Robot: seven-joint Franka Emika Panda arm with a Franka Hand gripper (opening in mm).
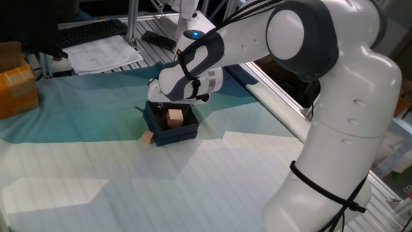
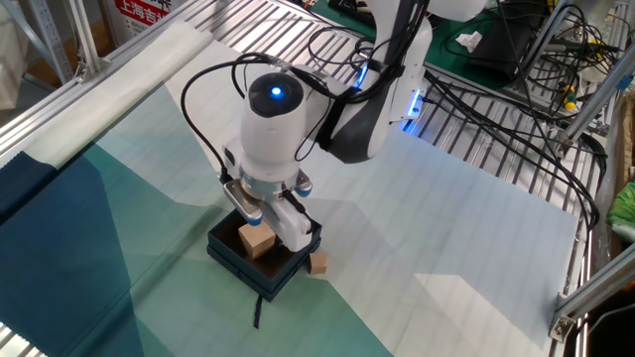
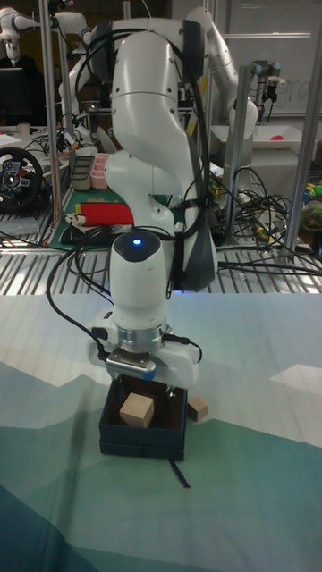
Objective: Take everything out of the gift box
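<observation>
The dark navy gift box [image 1: 177, 136] [image 2: 235, 264] [image 3: 143, 441] sits on the teal cloth. Inside it stands a tan wooden cube [image 1: 174, 116] [image 2: 256, 240] [image 3: 137, 410]. A smaller tan block [image 1: 149, 137] [image 2: 317, 264] [image 3: 198, 409] lies on the cloth outside, against the box's wall. My gripper [image 1: 172, 104] [image 2: 268, 222] [image 3: 143, 386] hangs directly over the box, open, its fingers reaching down to either side of the cube without closing on it. The wrist hides the far part of the box.
An orange-brown carton [image 1: 16, 87] stands at the far left edge, with papers [image 1: 103, 55] and a keyboard behind it. A black ribbon [image 2: 258, 312] trails from the box's corner. Metal rails [image 2: 476, 149] and cables border the cloth.
</observation>
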